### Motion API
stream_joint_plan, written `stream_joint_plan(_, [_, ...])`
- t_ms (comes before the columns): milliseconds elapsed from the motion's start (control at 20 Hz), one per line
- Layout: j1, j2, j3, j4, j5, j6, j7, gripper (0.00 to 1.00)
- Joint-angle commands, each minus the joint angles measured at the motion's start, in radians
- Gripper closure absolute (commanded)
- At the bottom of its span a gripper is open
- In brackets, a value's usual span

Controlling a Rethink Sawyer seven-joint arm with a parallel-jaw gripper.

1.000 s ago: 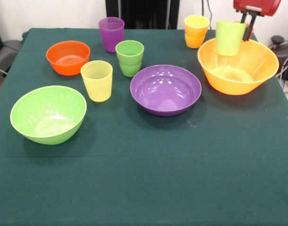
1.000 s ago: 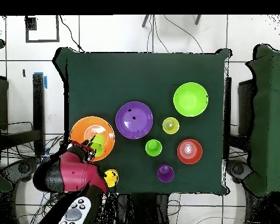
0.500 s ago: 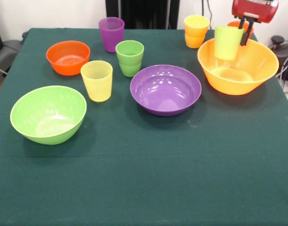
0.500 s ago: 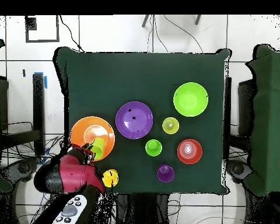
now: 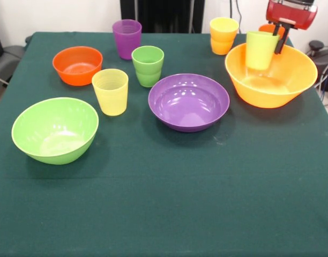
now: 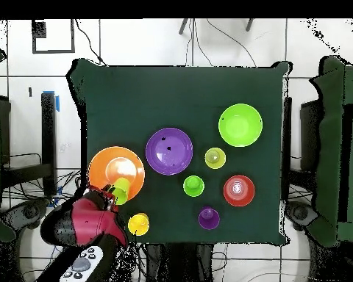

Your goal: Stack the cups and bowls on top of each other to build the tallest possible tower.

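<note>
No legible text or labels anywhere.

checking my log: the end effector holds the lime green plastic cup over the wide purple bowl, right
Not quite. The end effector holds the lime green plastic cup over the large yellow-orange plastic bowl, not the purple one; the front view shows it.

Glossy plastic purple bowl; matt cloth table.

A glossy red housing with a pale pink band along its lower edge is seen on the arm's end. Slim black fingers extend beneath it. From overhead, a rounded red shell with black joints is shown.
</note>
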Motion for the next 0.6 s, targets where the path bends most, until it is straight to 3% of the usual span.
stream_joint_plan(50, [0.010, 0.041, 0.049, -0.038, 0.063, -0.042, 0.214, 1.00])
stream_joint_plan(600, [-0.038, 0.065, 0.073, -0.045, 0.040, -0.090, 0.186, 1.00])
